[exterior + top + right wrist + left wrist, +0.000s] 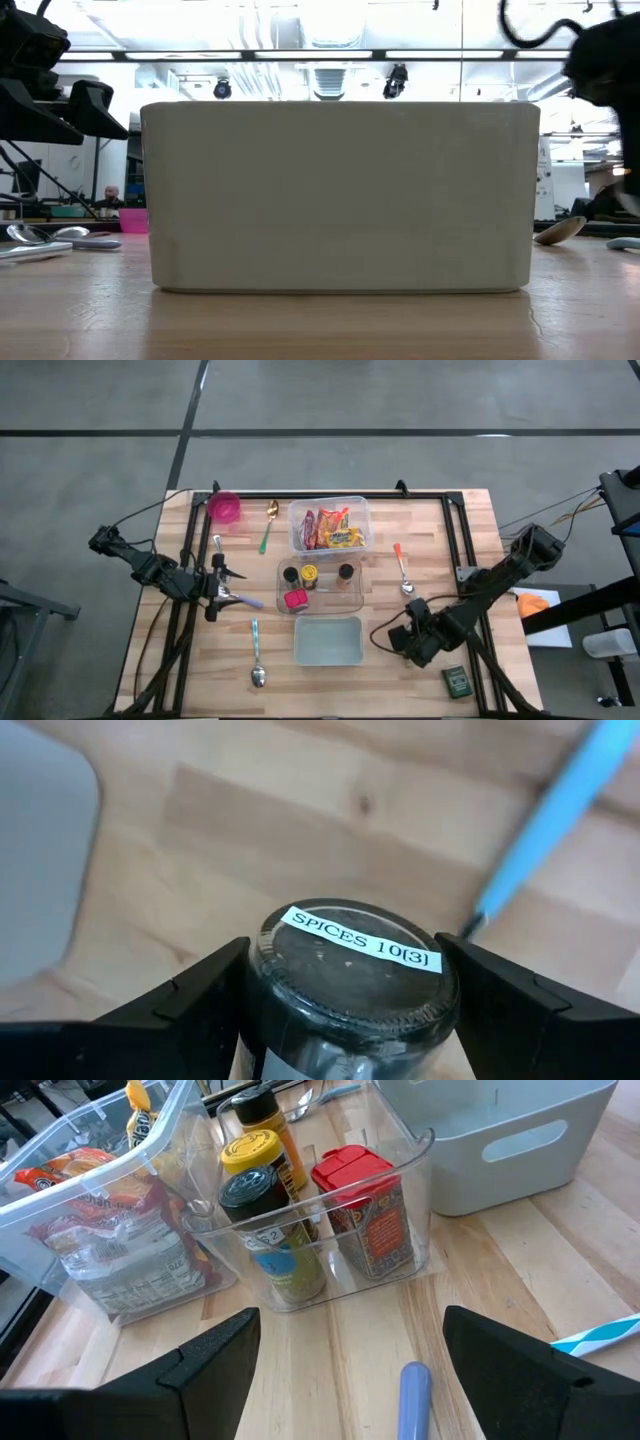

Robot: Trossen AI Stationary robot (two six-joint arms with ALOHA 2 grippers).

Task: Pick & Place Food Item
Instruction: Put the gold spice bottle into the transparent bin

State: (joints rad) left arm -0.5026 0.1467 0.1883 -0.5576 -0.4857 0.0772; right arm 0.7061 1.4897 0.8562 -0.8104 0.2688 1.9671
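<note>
Wooden slats form the table [420,530], standing on grey floor. Starting at 9 o'clock, you find the left gripper [222,596] parked with its jaws spread and nothing between them, facing the clear spice bin [395,1230]; a blue-handled utensil [415,1398] lies just under it.

At centre, the spice bin holds several jars, with a snack bin [330,523] at its 12 o'clock and an empty grey bin [328,641] at its 6 o'clock. Spoons lie to both sides.

At 4 o'clock, the right gripper [345,985] is clamped on a spice jar [350,975], its fingers [195,995] pressed to both sides just below the base, which bears a "SPICES" label.

Treat the jar as rigid, light and probably glass: smooth, slippery, breakable if dropped. Grip across the cylindrical body.

Expect the blue spoon [545,825] near the jar and the grey bin's wall to obstruct travel.
</note>
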